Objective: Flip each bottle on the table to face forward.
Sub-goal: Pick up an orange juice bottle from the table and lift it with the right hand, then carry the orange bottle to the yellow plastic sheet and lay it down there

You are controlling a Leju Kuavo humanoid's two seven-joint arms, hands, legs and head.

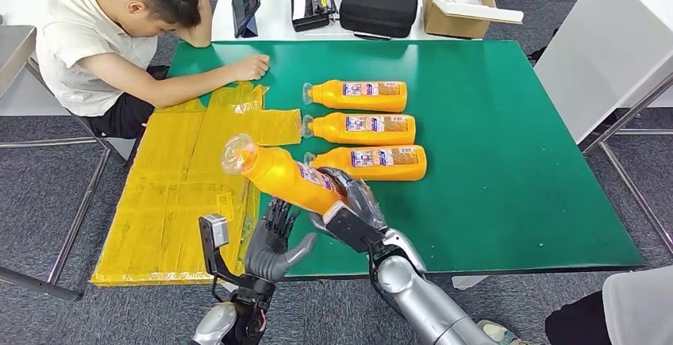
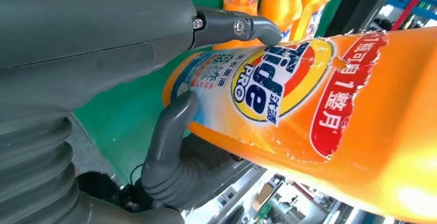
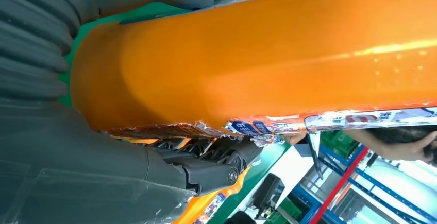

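I hold an orange Tide detergent bottle [image 1: 279,174] in the air, just in front of the three other detergent bottles [image 1: 359,124] that lie in a row on the green table [image 1: 492,162]. Its clear cap points up and away from the row, toward the yellow sheet [image 1: 182,194] beside them.

I judge the bottle to be rigid plastic and rather heavy, because it seems full of liquid. The orange wall is glossy and probably slippery. The label is torn and peeling at its edges, so I do not trust it as a gripping surface. The wide lower body is the best place to hold; the neck is narrow and would let the weight swing.

My right hand [image 1: 355,199] grips this lower body. The right wrist view shows the fingers [image 3: 216,167] wrapped closely around the base, with the thumb on the opposite side, so they are closed on the bottle.

My left hand [image 1: 274,242] is under the middle of the bottle, nearer to me than the row. In the left wrist view one fingertip [image 2: 257,28] and the thumb [image 2: 172,126] are near the label but do not touch it. The fingers are spread open, and they do not grip the bottle.
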